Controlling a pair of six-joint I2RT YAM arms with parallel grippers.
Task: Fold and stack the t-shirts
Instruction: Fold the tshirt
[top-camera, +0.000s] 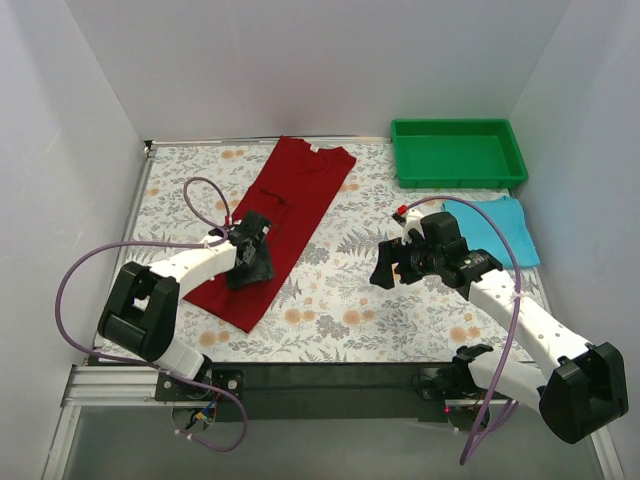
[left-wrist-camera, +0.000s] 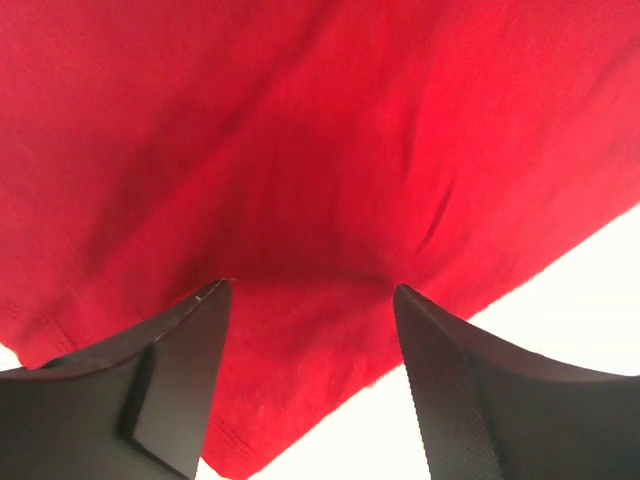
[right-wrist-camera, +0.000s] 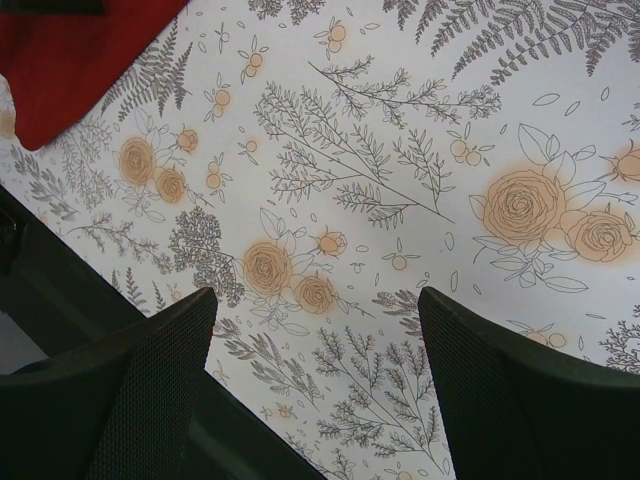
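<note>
Top external view: your left gripper (top-camera: 250, 265), jaws spread, over the dark red cloth t-shirt (top-camera: 290, 205) lying left of the green plastic tray (top-camera: 458, 184). Likely light, limp; pinch its hem. Right gripper (top-camera: 383, 268) spread, empty.

In the left wrist view the dark red shirt (left-wrist-camera: 300, 150) is cut off by the top, left and right edges. From above, part of its lower half is hidden under the left gripper (top-camera: 252, 262), and contact with the cloth cannot be told. The blue shirt (top-camera: 525, 240) is partly hidden behind the right arm (top-camera: 520, 310).
</note>
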